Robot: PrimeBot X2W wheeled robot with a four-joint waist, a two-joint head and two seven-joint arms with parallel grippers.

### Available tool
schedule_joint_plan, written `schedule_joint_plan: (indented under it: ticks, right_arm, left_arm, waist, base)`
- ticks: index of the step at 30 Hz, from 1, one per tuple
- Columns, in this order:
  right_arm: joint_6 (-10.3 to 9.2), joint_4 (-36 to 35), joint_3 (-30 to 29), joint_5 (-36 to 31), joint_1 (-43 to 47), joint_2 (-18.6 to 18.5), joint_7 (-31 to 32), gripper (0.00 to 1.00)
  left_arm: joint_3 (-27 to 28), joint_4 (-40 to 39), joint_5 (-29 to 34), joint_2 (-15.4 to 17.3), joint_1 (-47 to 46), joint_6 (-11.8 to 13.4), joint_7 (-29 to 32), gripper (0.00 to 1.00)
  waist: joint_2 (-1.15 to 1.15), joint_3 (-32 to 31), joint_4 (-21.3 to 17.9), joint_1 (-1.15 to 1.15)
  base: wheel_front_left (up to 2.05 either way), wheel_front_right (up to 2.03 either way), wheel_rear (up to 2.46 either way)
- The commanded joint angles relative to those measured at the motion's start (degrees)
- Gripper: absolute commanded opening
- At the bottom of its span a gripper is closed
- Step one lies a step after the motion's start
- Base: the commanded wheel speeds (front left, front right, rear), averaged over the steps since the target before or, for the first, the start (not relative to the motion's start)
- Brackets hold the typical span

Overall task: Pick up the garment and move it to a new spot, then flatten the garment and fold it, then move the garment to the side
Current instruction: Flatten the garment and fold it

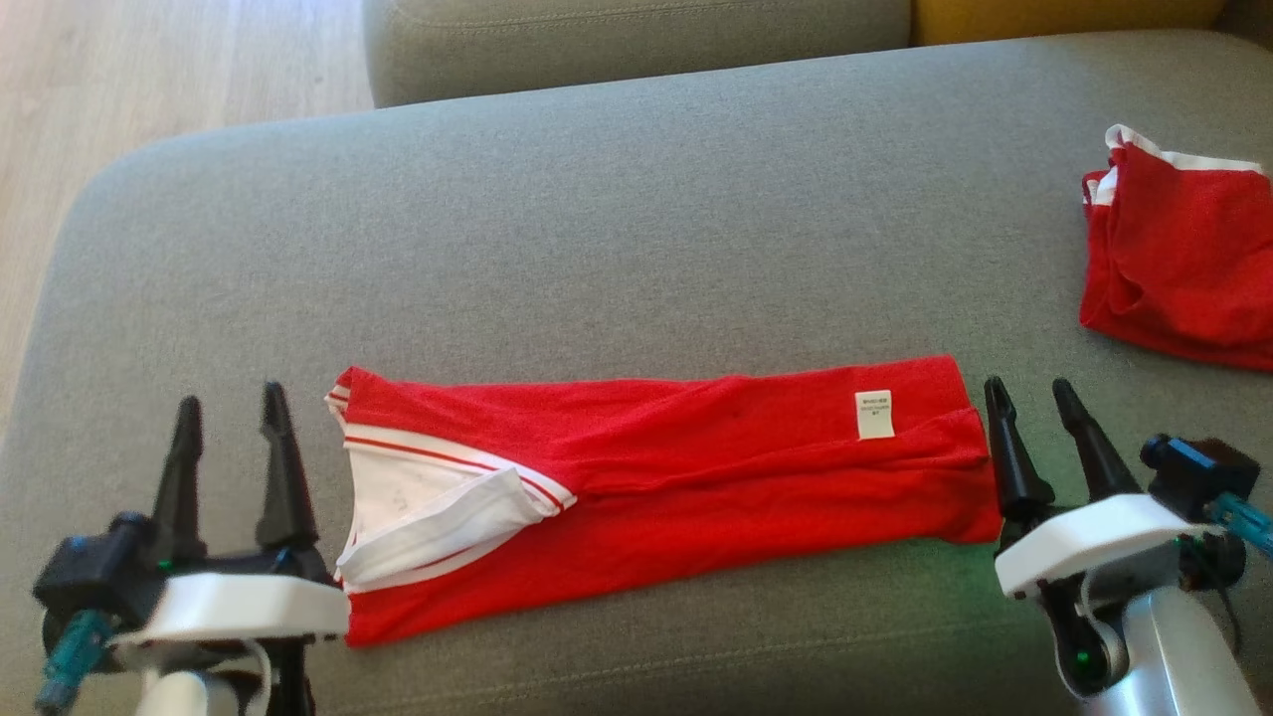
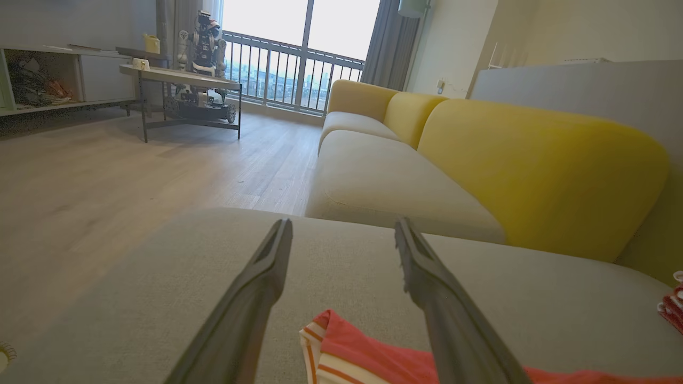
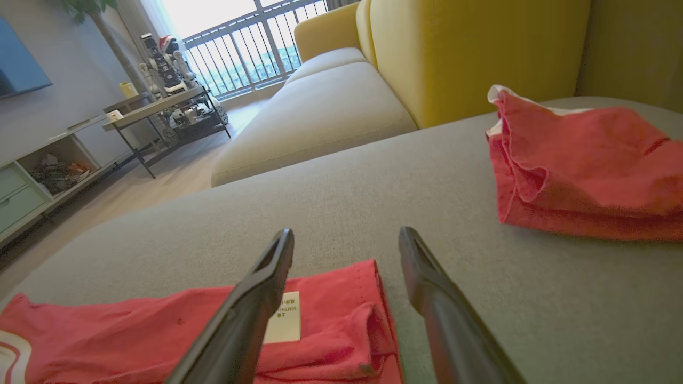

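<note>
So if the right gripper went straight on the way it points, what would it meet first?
Probably bare grey cushion; the right gripper points past the folded red garment's end. Its height is unclear.

Tag (image 1: 874, 414) on garment (image 1: 696, 477): print illegible

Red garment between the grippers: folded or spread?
Folded: the red garment lies as a long narrow strip on the grey cushion, layers overlapping, white label on top.

Two red garments were counted: one long garment (image 1: 696, 477) and one bunched garment (image 1: 1183, 259). One white label (image 1: 874, 414) showed. Two end effectors, the left end effector (image 1: 230, 396) and right end effector (image 1: 1027, 383), each had two fingers (image 1: 283, 477).
</note>
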Motion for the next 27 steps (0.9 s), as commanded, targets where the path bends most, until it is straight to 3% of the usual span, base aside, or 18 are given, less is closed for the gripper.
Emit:
schedule_joint_plan:
  ticks: [1, 13, 22, 27]
  right_arm:
    - [-0.02, -0.3, 0.8, 1.5, -1.2, 0.1, -0.6, 1.0]
    - [-0.02, 15.8, -0.1, 10.3, -5.7, 0.2, 1.0, 1.0]
    - [-0.02, 30.8, 2.8, 13.8, -11.1, 0.2, -1.2, 1.0]
    - [-0.02, 34.1, 8.4, 17.9, -13.3, 0.2, -1.9, 1.0]
  left_arm:
    - [2.5, -0.7, 2.4, -0.2, -1.8, -1.8, -0.7, 1.0]
    - [5.1, 2.0, 6.6, -2.8, -3.2, -7.2, -0.7, 1.0]
    - [7.0, 2.9, 8.4, -3.4, -4.3, -9.0, -0.7, 1.0]
    - [8.9, 2.6, 8.7, -3.5, -4.5, -9.1, -0.7, 1.0]
  waist:
    - [0.0, 0.0, 0.1, 0.0]
    - [0.0, 1.4, 1.4, 0.0]
    - [0.0, 2.3, 2.9, 0.0]
    - [0.0, 2.5, 3.0, 0.0]
  base:
    - [0.0, 0.0, 0.0]
    - [0.0, 0.0, 0.0]
    - [0.0, 0.0, 0.0]
    - [0.0, 0.0, 0.0]
